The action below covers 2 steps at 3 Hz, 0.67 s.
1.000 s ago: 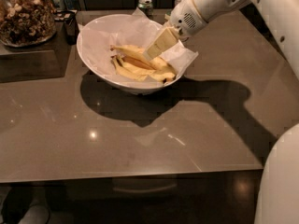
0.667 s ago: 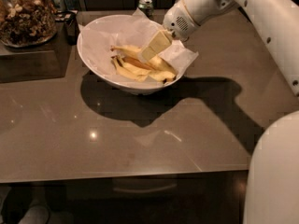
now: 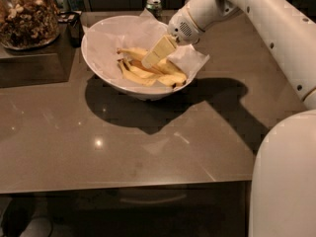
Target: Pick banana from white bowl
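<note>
Shifts gripper (image 3: 146, 63) slightly toward 9 o'clock versus earlier frame; hovers it over bowl (image 3: 106, 80) centre, just above banana (image 3: 173, 72). Cannot tell grip state. Finds banana lying in bowl, centre to 4 o'clock. Looks like approach step; next calls for lowering, clamping banana's middle.

Gripper (image 3: 148, 61) low inside white bowl (image 3: 98, 29); jar (image 3: 27, 16) left, can (image 3: 154, 5) behind rim; front tabletop (image 3: 123, 152) open.
</note>
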{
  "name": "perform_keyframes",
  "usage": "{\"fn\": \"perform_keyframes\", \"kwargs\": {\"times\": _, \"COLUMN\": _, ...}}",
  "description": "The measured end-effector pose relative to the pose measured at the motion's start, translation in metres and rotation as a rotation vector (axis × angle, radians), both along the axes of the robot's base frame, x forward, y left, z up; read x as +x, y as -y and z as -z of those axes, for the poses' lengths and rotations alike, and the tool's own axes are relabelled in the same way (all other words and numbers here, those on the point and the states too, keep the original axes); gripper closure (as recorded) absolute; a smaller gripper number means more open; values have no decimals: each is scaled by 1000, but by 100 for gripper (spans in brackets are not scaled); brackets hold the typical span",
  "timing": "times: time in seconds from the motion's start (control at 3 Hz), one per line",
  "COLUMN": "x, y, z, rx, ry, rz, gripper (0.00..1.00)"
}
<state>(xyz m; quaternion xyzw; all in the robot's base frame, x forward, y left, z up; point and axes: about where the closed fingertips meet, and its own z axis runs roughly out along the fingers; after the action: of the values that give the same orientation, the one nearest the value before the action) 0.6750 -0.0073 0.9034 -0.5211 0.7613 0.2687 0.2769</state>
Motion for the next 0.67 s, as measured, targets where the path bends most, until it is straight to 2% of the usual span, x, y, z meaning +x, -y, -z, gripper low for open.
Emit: {"fn": "perform_keyframes", "kwargs": {"times": 0.67, "x": 9, "y": 5, "z": 22, "rx": -23, "ry": -30, "rz": 42, "gripper": 31}}
